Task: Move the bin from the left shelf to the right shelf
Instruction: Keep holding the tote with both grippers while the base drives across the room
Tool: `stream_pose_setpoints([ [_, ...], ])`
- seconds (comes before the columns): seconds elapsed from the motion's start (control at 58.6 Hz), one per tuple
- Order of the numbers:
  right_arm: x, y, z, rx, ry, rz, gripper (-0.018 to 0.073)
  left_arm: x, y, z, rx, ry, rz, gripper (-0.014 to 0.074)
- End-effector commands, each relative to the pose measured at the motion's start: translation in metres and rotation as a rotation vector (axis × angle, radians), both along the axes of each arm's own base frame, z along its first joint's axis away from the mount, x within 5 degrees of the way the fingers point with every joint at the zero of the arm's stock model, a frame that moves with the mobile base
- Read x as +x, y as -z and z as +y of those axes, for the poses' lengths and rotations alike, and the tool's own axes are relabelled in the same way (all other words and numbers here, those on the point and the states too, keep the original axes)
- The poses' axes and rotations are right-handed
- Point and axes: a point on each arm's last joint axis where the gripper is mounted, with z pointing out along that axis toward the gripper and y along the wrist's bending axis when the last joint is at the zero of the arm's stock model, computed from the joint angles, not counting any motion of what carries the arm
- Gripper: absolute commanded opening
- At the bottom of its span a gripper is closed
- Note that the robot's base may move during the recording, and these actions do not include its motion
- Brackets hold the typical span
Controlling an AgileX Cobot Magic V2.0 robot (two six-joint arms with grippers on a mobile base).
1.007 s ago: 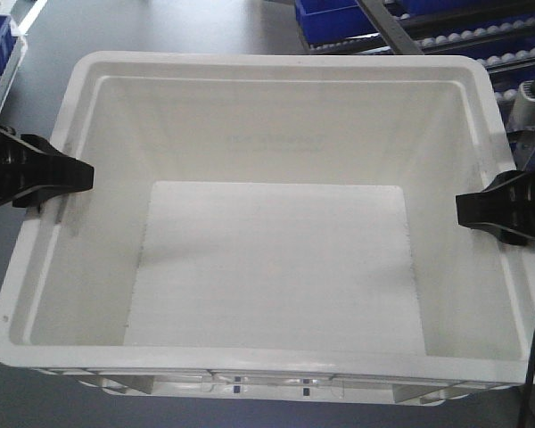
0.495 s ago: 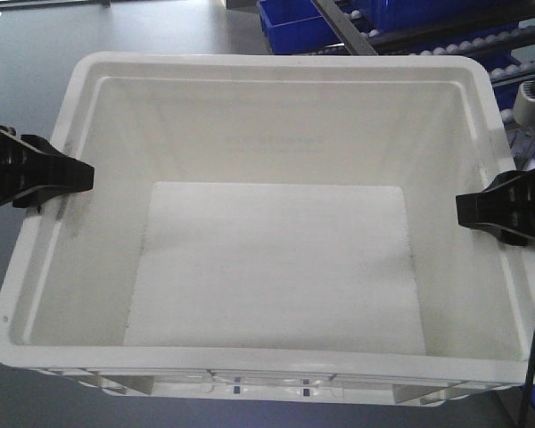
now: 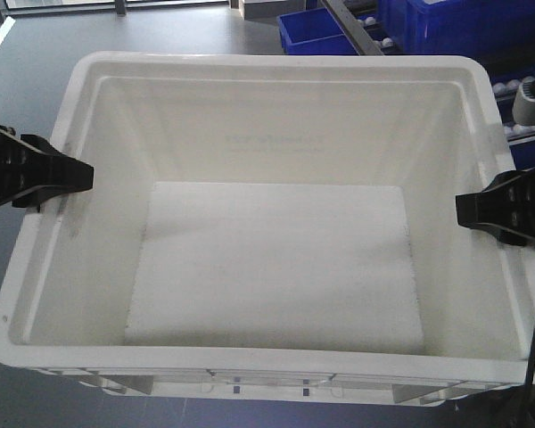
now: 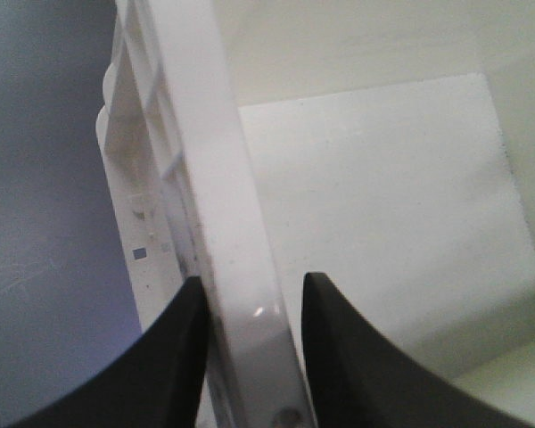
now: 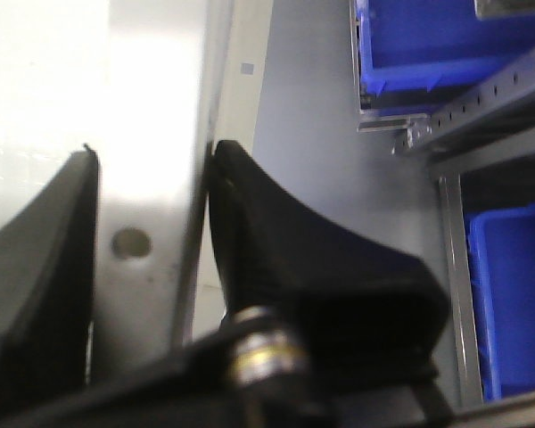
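The bin (image 3: 276, 61) hangs empty between the two arms above the grey floor (image 3: 160, 27), on no shelf, with blue crates (image 3: 446, 22) and a roller shelf (image 3: 522, 85) beyond its far right corner. The left pincer (image 3: 71, 174) is clamped on the bin's left rim and the right pincer (image 3: 471, 207) on its right rim, each with one finger inside the wall and one outside. Opposite grips near mid-length probably hold the wide crate level for the carry rightward.

One bin (image 3: 276, 134), maybe three blue crates (image 3: 314, 34)
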Motion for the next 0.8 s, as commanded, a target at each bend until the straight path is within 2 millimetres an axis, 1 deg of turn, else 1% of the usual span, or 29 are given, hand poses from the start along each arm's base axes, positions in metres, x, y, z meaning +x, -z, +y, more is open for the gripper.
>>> stream_pose_setpoints([
  [0.0,-0.0001,-0.0289,0.0068,0.100,-0.022,-0.176,-0.0005,-0.0016,-0.0301,-0.0036,-0.101,-0.028,-0.152,-0.0003],
  [0.785,-0.0001,-0.0289,0.0068,0.101,-0.022,-0.176,-0.0005,-0.0016,-0.0300,-0.0037,-0.100,-0.027,-0.151,-0.0003],
])
